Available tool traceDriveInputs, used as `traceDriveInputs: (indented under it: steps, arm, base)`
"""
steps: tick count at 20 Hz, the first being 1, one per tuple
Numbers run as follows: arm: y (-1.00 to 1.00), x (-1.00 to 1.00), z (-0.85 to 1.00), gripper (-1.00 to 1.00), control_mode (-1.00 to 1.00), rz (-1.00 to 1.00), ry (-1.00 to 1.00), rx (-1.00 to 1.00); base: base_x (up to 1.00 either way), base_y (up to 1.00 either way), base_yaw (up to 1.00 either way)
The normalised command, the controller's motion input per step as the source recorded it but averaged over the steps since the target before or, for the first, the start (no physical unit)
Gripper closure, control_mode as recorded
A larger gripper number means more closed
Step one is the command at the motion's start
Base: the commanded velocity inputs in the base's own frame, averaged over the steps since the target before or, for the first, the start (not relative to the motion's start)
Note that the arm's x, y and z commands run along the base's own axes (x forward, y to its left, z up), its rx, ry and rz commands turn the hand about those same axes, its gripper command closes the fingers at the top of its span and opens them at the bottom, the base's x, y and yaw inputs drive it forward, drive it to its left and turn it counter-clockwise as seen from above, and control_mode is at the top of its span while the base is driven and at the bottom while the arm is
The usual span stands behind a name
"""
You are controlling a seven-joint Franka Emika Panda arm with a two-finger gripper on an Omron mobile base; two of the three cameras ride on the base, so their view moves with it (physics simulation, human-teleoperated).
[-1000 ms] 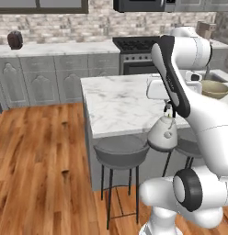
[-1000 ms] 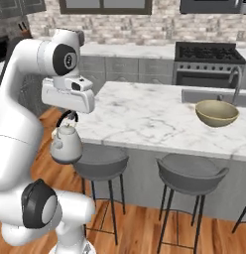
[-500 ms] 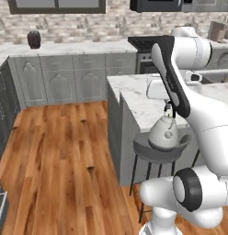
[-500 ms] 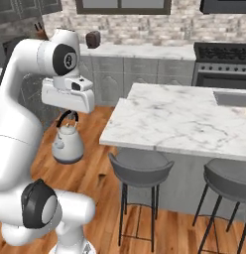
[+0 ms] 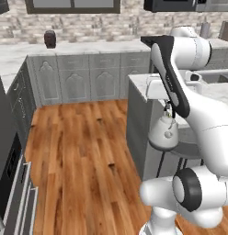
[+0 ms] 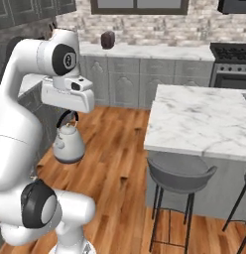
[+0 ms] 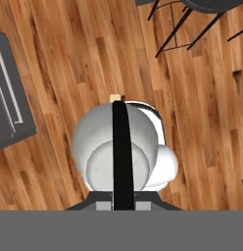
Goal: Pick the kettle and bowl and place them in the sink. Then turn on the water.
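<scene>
Below the gripper [image 6: 68, 112], whose fingers pinch its black arched handle, the kettle [image 6: 68, 144] hangs over wood floor [image 6: 115, 163], left of the island [image 6: 204, 121], so sink placement, bowl transfer and water activation all appear outstanding.

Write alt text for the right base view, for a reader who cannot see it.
A white robot arm's tool, shut on the black handle of a small pale kettle, holds it hanging above a wooden kitchen floor. To the right stands a white marble island with a grey stool at its near side; grey cabinets line the back wall.
</scene>
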Motion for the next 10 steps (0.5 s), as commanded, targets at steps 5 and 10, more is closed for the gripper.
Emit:
traceDriveInputs:
  steps: [5,10]
  arm:
    - [0.0,0.0,0.0,1.0,1.0,0.0,0.0,0.0]
    - [0.0,0.0,0.0,1.0,1.0,0.0,0.0,0.0]
  base:
    - [0.52,0.38,0.0]
    - [0.98,0.01,0.08]
